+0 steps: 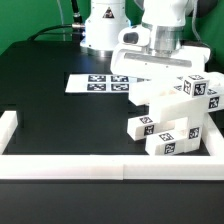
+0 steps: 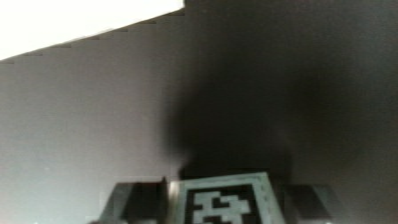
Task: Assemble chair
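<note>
Several chunky white chair parts with black-and-white tags are stacked together [image 1: 172,118] at the exterior view's right, by the front wall. My gripper [image 1: 160,66] is behind the stack, down near the table top. A tagged block [image 1: 200,88] sits beside it on the right in the exterior view. In the wrist view my gripper [image 2: 222,203] has a white tagged chair part [image 2: 224,195] filling the gap between its dark fingers [image 2: 135,200], which press on its sides. That view is blurred, and the rest of the part is hidden.
The marker board [image 1: 92,82] lies flat on the black table behind the stack. A long white border wall [image 1: 70,164] runs along the front, with short ends at the left [image 1: 8,128] and right [image 1: 212,135]. The robot base [image 1: 103,25] stands at the back.
</note>
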`<state>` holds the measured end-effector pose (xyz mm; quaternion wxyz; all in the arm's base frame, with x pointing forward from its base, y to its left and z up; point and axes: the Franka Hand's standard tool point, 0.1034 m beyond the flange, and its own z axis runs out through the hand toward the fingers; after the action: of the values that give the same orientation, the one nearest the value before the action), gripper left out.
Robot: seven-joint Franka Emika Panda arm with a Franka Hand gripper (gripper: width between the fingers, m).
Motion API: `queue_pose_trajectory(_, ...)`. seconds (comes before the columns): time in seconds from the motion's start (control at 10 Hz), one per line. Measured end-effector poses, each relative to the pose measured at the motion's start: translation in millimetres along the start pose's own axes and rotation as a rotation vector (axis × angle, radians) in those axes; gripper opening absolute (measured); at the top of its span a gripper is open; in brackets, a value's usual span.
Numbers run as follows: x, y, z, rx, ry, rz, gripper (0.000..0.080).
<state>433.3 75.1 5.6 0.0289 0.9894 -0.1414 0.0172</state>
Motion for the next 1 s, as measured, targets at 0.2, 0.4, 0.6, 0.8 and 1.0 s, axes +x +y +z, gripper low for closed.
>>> queue_pose_trajectory(0.2, 3.3, 4.8, -2.2, 0.000, 0.002, -0.008, 0.0282)
queue_pose_trajectory(0.4, 12.4, 18.2, -17.7, 0.011, -0.009, -0.033, 0.0282)
queue_pose_trajectory(0.6, 19.4, 23.4, -42.3, 0.040, -0.038, -0.040, 0.0282)
queue_pose_trajectory(0.8, 35.5, 23.7, -70.3, 0.072, -0.051, -0.027, 0.0284)
queue_pose_trajectory(1.0, 56.7, 17.5, -92.2, 0.095, -0.064, -0.016, 0.0284)
